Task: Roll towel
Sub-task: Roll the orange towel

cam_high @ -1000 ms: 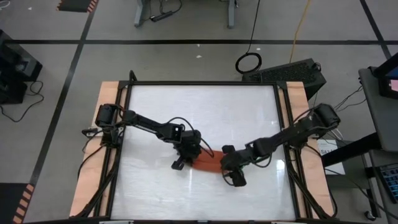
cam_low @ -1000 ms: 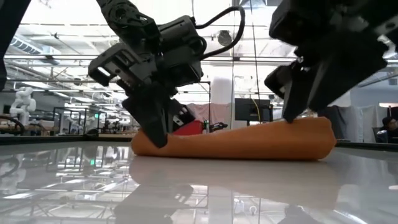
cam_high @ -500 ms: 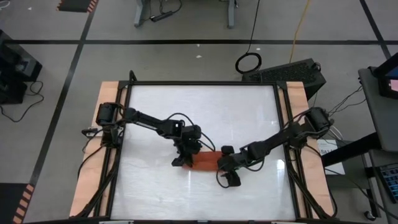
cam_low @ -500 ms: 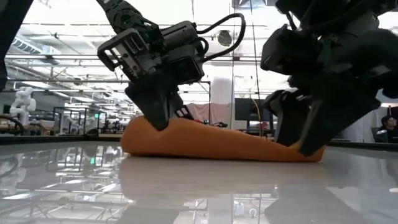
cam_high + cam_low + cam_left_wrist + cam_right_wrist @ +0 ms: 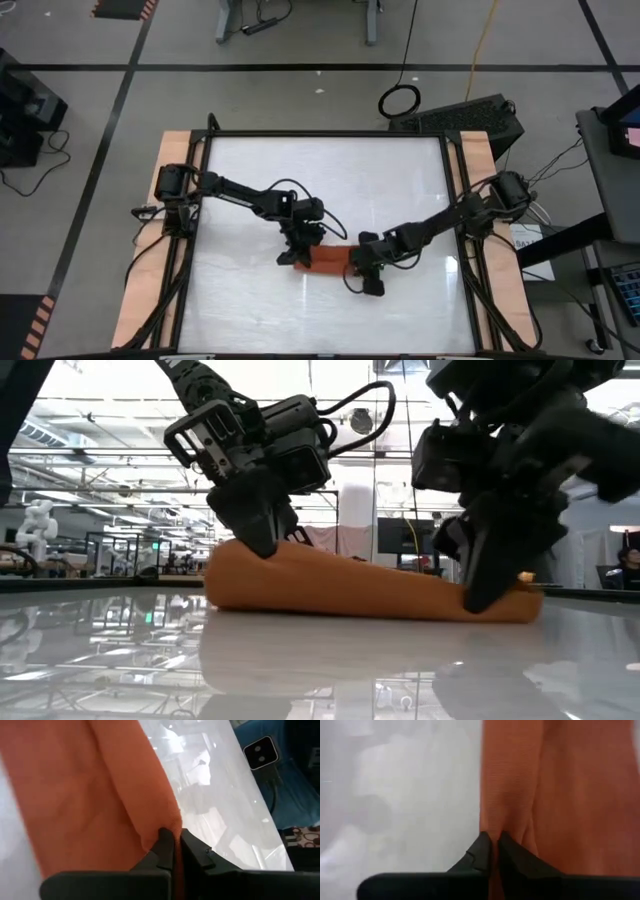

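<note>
Towel (image 5: 328, 258): rust-orange cloth, gathered into a long roll lying flat on the white table (image 5: 320, 180), in its near-centre area. In the low view it is thicker at the left end and tapers toward the right.

Left gripper (image 5: 297, 252): at the roll's left end, fingers pressed together on a fold of the cloth; its wrist view shows fabric caught between the tips.

Right gripper (image 5: 362, 272): at the roll's right end, fingers closed on a pinch of cloth at the towel's edge, as seen in its wrist view.

Contact: both grippers touch the towel, one at each end.

Writing: no label or brand can be read on cloth, arms or table.
</note>
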Motion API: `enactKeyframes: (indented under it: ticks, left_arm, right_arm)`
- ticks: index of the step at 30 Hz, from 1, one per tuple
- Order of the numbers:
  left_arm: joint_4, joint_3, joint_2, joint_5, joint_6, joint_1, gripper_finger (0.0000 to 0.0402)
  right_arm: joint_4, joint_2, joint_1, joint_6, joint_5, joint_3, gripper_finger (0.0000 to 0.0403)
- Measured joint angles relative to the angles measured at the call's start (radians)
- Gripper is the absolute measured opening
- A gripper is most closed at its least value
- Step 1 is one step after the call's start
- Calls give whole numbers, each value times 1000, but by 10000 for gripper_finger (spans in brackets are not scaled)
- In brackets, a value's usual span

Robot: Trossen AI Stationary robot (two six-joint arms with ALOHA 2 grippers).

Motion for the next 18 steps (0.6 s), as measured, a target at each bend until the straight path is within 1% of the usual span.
enactKeyframes:
  ticks: [2, 5, 8, 10, 12, 15, 18]
  left_arm:
    - [-3, 1, 0, -2, 0, -4, 12]
    - [-12, 4, 0, -13, 0, -18, 12]
    - [-9, 6, -1, -12, -20, -38, 12]
    - [-14, 5, -2, 16, -62, -45, 12]
    - [-22, 4, -3, 39, -107, -48, 12]
    - [-55, 3, -3, 39, -163, -47, 18]
    - [-105, 3, -4, -21, -184, -51, 27]
  right_arm:
    - [1, -1, -13, 19, -91, 0, 16]
    - [15, 1, -52, 76, -270, -1, 15]
    - [69, 6, -91, 132, -463, -5, 6]
    - [128, 5, -115, 176, -558, -6, 3]
    - [187, 5, -139, 223, -630, -8, 4]
    - [242, 5, -177, 281, -696, -8, 4]
    - [223, 5, -217, 311, -720, -8, 4]
